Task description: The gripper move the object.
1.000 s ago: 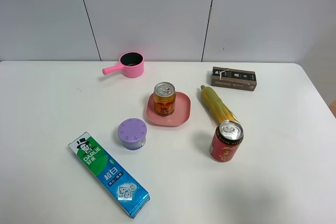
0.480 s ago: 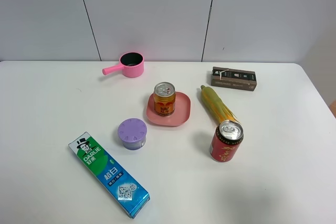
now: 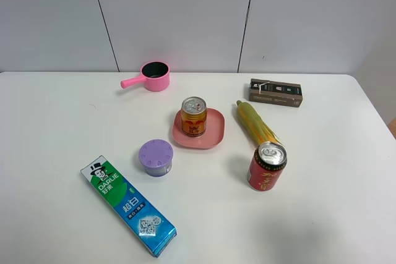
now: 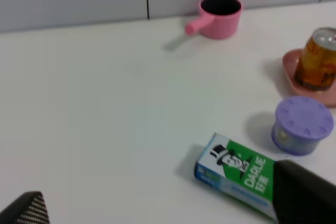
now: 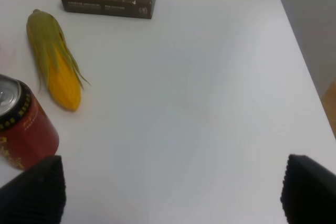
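The small gold-and-orange can [image 3: 193, 117] stands upright on a pink plate [image 3: 214, 135] near the middle of the table. It also shows in the left wrist view [image 4: 317, 59], far from the gripper. Neither arm shows in the exterior high view. My left gripper [image 4: 163, 205] is open and empty, with only its black fingertips [image 4: 303, 195] in view, well above the table's front left by the toothpaste box [image 4: 239, 174]. My right gripper [image 5: 170, 190] is open and empty over bare table at the front right, with its black fingertips [image 5: 310, 187] wide apart.
A larger red can [image 3: 266, 166] stands right of the plate, with a corn cob [image 3: 255, 123] behind it and a brown box [image 3: 276, 93] further back. A pink pot [image 3: 153, 76], a purple round container [image 3: 156, 157] and the toothpaste box [image 3: 128, 205] lie to the left.
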Robot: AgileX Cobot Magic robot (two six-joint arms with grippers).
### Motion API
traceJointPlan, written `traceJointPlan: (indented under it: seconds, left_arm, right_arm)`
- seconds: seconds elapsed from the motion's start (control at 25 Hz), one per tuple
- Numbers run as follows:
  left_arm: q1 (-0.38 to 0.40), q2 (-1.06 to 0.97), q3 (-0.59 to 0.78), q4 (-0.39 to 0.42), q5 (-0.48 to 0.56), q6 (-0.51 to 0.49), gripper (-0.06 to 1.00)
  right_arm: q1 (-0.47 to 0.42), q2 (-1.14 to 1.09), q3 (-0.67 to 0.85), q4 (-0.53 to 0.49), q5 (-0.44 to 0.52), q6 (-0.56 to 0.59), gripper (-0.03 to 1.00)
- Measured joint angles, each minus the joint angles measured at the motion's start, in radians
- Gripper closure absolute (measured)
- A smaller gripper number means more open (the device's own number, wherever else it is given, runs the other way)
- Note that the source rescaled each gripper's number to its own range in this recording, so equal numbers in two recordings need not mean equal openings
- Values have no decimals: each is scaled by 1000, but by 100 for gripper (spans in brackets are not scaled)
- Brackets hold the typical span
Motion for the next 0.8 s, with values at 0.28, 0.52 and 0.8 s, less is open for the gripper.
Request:
traceJointPlan:
  seconds: [0.28, 0.52, 0.8]
  left_arm:
    - [0, 0, 6, -2, 8, -5, 6]
    - [26, 0, 6, -2, 8, -5, 6]
    - [164, 0, 6, -2, 8, -7, 6]
  right_arm:
    - [0, 0, 0, 0, 0, 0, -3]
    - [0, 0, 0, 0, 0, 0, -3]
    - [0, 0, 0, 0, 0, 0, -3]
